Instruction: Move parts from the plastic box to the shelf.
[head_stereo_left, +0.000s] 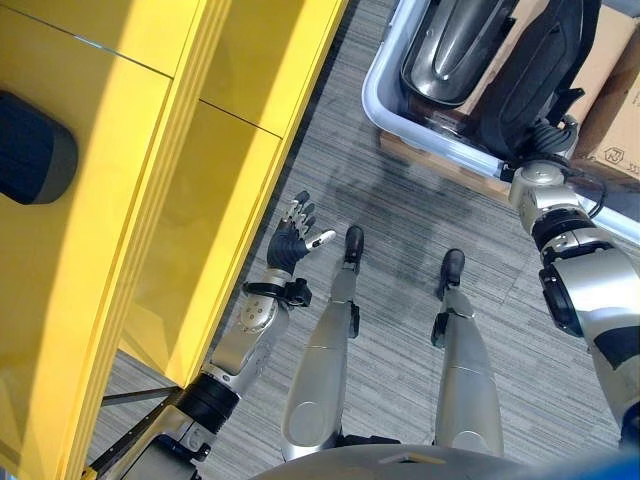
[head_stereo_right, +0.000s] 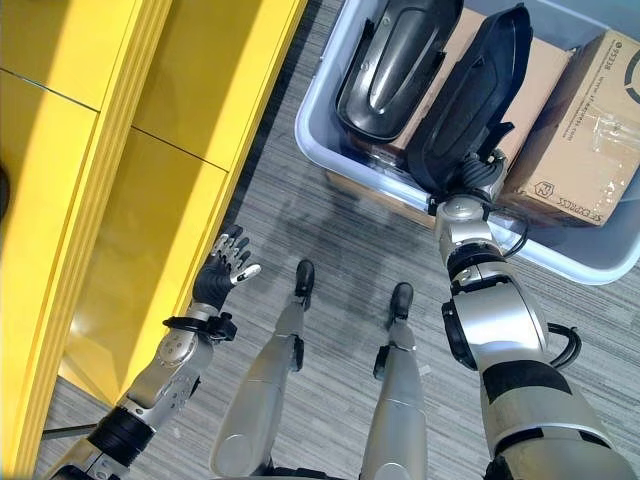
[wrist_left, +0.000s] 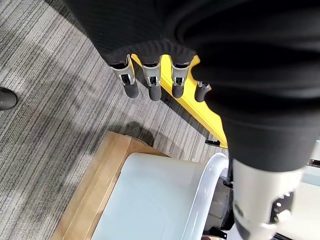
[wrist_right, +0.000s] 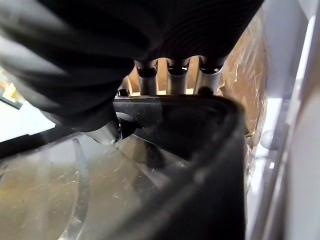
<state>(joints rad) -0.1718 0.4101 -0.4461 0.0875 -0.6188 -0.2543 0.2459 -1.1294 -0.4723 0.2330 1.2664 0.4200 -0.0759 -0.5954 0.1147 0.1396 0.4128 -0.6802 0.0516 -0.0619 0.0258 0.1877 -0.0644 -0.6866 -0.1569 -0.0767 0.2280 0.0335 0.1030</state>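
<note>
Black part (head_stereo_right: 470, 100): a long, matte black moulded shell, standing tilted inside the plastic box, its lower end at the box's near rim.
Second part (head_stereo_right: 392, 62): a glossy dark shell lying in the plastic box, just beside the black part on the shelf side.
Right hand (wrist_right: 170, 75): at the lower end of the black part — fingers reach over its edge and the thumb sits against its inner face (right wrist view), so the hand is clamped on the black part.
Plastic box (head_stereo_right: 330, 150): pale grey-blue tub on the floor, holding both parts and the cartons.
Cardboard cartons (head_stereo_right: 590, 120): brown boxes inside the plastic box, under and beside the parts, on the side away from the shelf.
Wooden board (wrist_left: 95, 185): under the plastic box, its edge showing past the near rim.
Shelf (head_stereo_right: 120, 150): yellow, well apart from the plastic box across a strip of floor.
Dark object (head_stereo_left: 35, 150): rounded, black, lying on the shelf — far from the plastic box.
Left hand (head_stereo_right: 225, 268): beside the shelf front, well apart from the plastic box, fingers spread and relaxed, holding nothing.
Floor (head_stereo_left: 400, 190): grey striped carpet.
</note>
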